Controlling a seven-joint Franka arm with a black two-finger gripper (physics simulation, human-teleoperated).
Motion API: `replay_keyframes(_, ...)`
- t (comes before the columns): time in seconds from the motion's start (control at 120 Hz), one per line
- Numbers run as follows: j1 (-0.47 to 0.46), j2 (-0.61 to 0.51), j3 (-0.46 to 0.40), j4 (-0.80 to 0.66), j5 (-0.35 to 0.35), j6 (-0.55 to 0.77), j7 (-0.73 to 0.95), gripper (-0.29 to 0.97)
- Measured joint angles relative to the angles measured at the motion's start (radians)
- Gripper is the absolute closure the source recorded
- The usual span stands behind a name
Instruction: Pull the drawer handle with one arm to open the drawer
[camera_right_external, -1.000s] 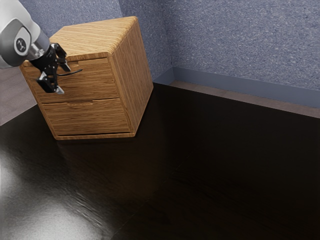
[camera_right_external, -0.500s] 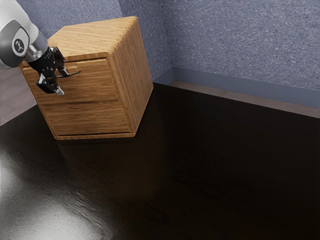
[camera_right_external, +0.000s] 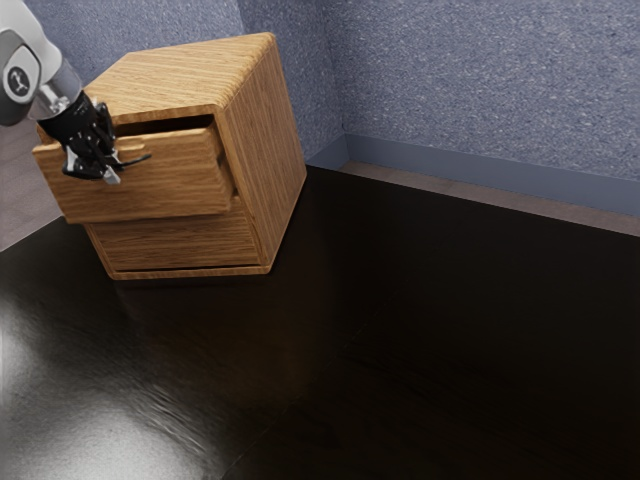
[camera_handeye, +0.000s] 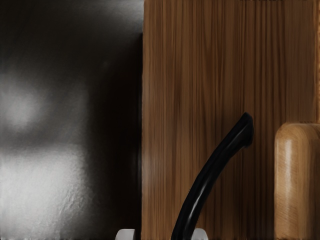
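Change: top drawer (camera_right_external: 150, 180) now projects partway from cabinet (camera_right_external: 255, 120) — front was flush moments earlier. State: gripper (camera_right_external: 100, 165) clamped on black handle (camera_right_external: 132, 157), retracted toward exterior view's left. Opening under way — further pull likely needed.

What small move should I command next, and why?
Probably pull the handle a little farther straight out from the cabinet. The gripper sits at the handle, and the top drawer is only partly out: its front stands just ahead of the lower drawer, with a narrow dark gap behind it.
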Motion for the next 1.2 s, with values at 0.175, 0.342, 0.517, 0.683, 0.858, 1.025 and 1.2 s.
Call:
replay_keyframes(0.175, -0.002, -0.023, -0.001, -0.017, 0.004, -0.028, -0.001, 0.73)
replay_keyframes(0.342, -0.007, -0.080, -0.002, -0.075, 0.008, -0.041, -0.002, 0.77)
replay_keyframes(0.517, -0.010, -0.151, -0.004, -0.161, 0.012, -0.018, -0.004, 0.78)
replay_keyframes(0.683, -0.012, -0.206, -0.006, -0.228, 0.015, 0.015, -0.005, 0.79)
replay_keyframes(0.858, -0.012, -0.250, -0.009, -0.279, 0.017, 0.031, -0.007, 0.79)
replay_keyframes(1.025, -0.008, -0.285, -0.010, -0.322, 0.018, 0.038, -0.009, 0.79)
replay_keyframes(1.2, -0.009, -0.318, -0.012, -0.360, 0.023, 0.045, -0.012, 0.79)
